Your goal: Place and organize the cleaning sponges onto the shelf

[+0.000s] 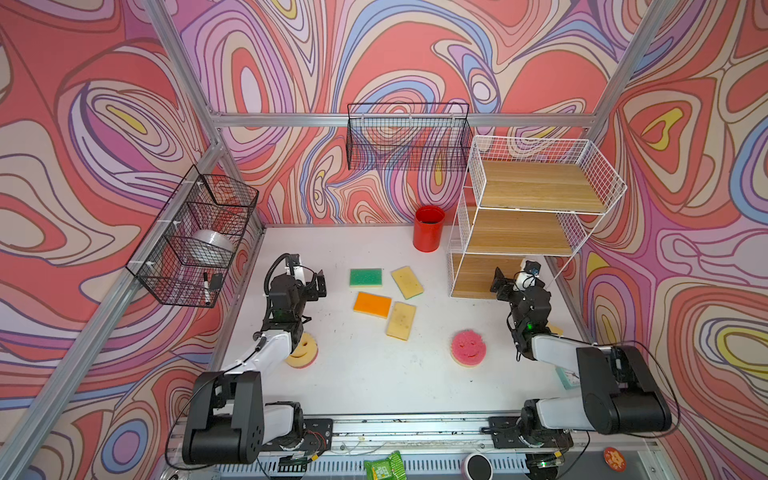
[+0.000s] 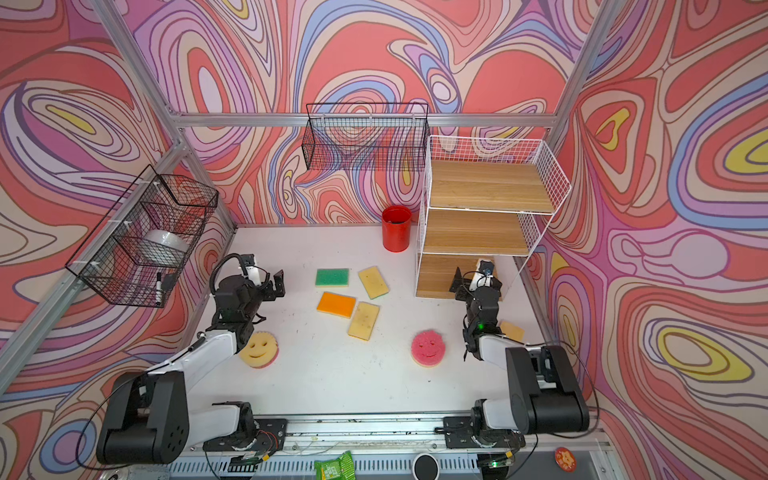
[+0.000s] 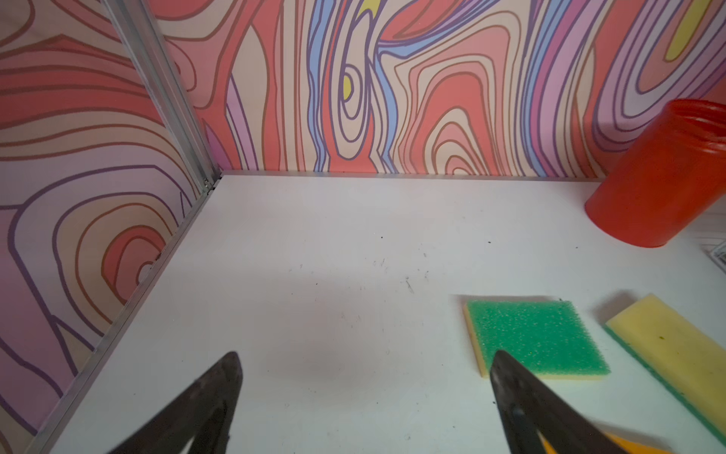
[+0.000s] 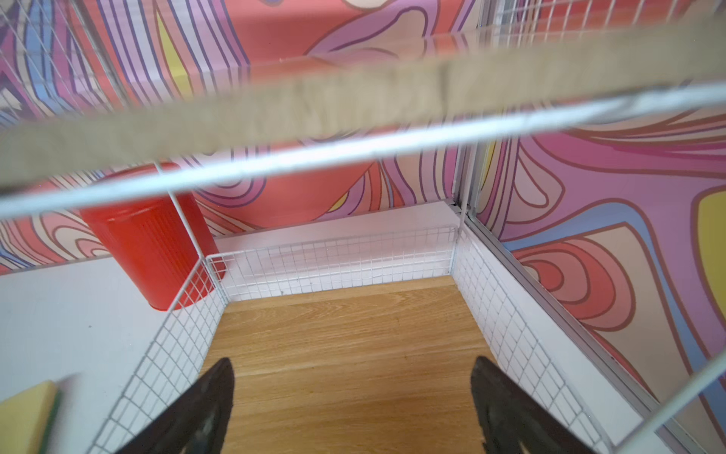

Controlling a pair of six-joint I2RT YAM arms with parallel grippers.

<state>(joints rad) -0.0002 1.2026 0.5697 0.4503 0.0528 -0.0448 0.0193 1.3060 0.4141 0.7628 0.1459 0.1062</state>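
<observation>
Green-topped sponge (image 3: 538, 338) lies near the spread left jaws — untouched.

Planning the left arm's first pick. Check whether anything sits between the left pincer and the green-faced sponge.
Nothing visible does. In the left wrist view, only bare white table lies between the open left pincer and the green-faced sponge.

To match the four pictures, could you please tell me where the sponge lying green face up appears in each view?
In a top view: the green-faced sponge lies centrally, left of the red canister and nearer.
In a top view: same spot.
Left wrist: in view, one corner hidden behind a jaw.
Right wrist: not in it.
Shared landmark: the red canister, in all four views.
</observation>
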